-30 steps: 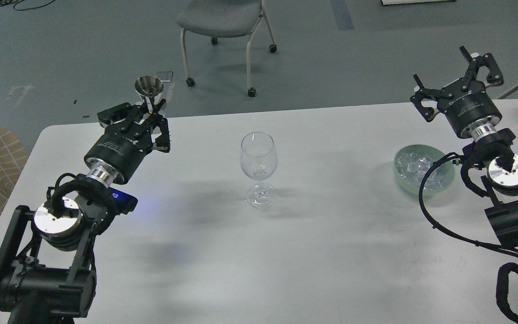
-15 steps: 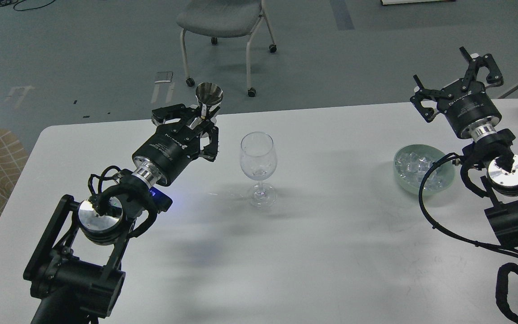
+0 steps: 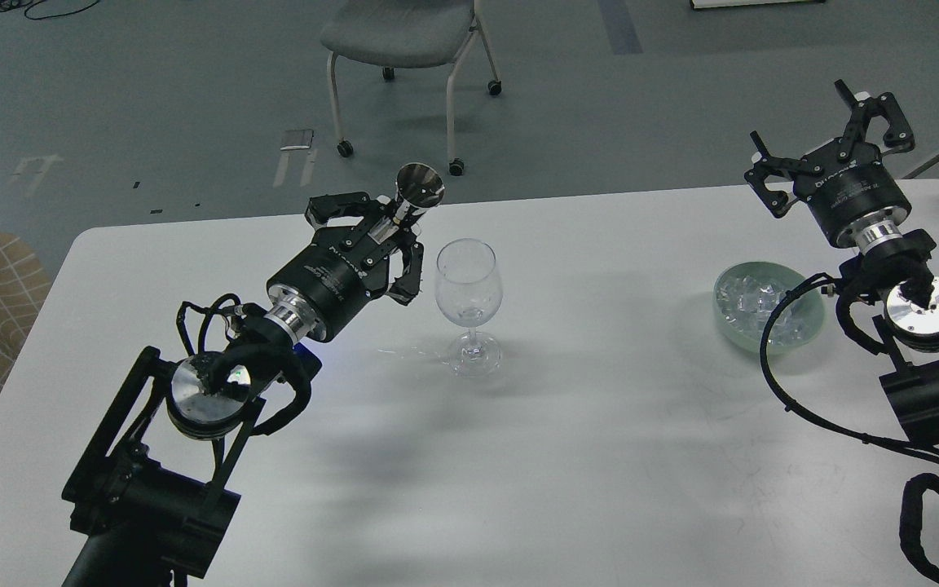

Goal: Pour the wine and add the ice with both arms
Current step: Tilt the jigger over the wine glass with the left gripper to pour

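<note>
Now the left gripper holds a small metal cup just left of the wine glass.
Its fingers are closed on the cup's stem, the cup tilted with its mouth up and away; any wine in it cannot be made out. The ice lies in a pale green bowl on the desk, well right of the glass. Beyond the bowl, the right gripper hovers with fingers spread, empty.

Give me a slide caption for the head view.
Left pincer holds a steel cup beside the wine glass; right pincer open beyond the ice bowl.
</note>
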Controlling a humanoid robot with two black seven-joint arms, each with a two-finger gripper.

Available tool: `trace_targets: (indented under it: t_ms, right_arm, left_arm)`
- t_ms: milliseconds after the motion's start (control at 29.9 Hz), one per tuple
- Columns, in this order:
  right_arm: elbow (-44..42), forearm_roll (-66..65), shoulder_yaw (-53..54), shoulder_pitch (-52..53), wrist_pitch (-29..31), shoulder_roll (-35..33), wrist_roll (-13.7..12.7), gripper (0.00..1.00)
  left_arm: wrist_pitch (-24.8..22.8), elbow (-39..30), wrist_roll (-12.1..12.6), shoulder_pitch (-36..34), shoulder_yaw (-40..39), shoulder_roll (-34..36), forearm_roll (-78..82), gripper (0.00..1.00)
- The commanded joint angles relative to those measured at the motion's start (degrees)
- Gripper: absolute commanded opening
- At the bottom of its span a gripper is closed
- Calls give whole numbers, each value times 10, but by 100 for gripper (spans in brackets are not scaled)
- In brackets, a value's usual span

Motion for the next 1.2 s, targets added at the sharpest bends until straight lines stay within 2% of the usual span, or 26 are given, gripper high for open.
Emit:
trace_targets:
  t_ms: [0,200,401,768,1169]
  right_arm:
    - [0,0,-1,-3,1,1,0,100]
    - [0,0,-1,-3,1,4,0,100]
    - [-1,0,0,2,1,1,0,100]
    - [0,0,0,-2,1,0,0,100]
    - [0,1,0,-2,1,0,0,100]
  left_arm:
    - [0,-1,3,-1,2,2,11,0]
    - [2,-21,41,-3,10,4,29,0]
    - [-4,-21,43,-6,25,5,92,0]
    - [-4,-7,43,-31,26,36,98,0]
    - [-5,-8,45,-44,27,37,145,0]
